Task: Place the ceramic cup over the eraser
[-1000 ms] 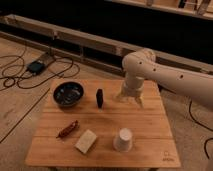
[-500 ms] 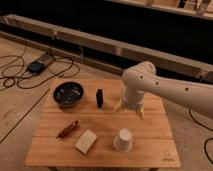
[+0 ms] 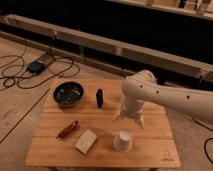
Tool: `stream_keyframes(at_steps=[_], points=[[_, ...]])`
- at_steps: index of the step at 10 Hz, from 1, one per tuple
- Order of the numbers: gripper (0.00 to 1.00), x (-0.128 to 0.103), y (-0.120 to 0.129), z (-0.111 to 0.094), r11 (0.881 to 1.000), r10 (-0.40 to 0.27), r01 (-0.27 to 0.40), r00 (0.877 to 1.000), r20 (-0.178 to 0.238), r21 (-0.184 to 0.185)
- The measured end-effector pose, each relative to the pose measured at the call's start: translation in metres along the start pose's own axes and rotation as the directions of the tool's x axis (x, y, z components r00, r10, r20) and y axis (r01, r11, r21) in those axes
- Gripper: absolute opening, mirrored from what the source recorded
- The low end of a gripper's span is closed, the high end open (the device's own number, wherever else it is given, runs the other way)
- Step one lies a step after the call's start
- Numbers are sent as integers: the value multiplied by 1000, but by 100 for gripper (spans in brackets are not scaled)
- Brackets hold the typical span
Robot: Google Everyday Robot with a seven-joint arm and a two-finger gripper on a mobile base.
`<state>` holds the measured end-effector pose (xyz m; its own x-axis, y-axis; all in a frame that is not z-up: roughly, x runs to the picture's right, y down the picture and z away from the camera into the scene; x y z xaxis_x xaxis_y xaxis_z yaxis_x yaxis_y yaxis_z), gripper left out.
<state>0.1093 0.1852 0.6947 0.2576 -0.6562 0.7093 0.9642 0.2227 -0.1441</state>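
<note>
The white ceramic cup stands near the front edge of the wooden table, right of the middle, with its narrow end up. The eraser, small and black, stands on edge near the back of the table, left of my arm. My gripper points down just above and slightly behind the cup. Its two fingers are spread open, with nothing between them. It hangs well to the right of the eraser and in front of it.
A dark round bowl sits at the back left of the table. A reddish-brown elongated thing lies at the front left, and a beige block lies left of the cup. Cables and a small box lie on the floor at left.
My arm has swung forward, bringing the gripper from the back right of the table down to just above the cup. The objects on the table have not moved.
</note>
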Motion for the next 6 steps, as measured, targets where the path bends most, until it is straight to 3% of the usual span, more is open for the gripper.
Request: stream_keyframes(at_steps=[2,3,6], points=[[80,-11,0,3,1000,9,-9,1000,1,9],[80,-36,3,13,999,34,-34,999,1,22],[80,-37,1,20,1000,-11,11,998,-57,0]])
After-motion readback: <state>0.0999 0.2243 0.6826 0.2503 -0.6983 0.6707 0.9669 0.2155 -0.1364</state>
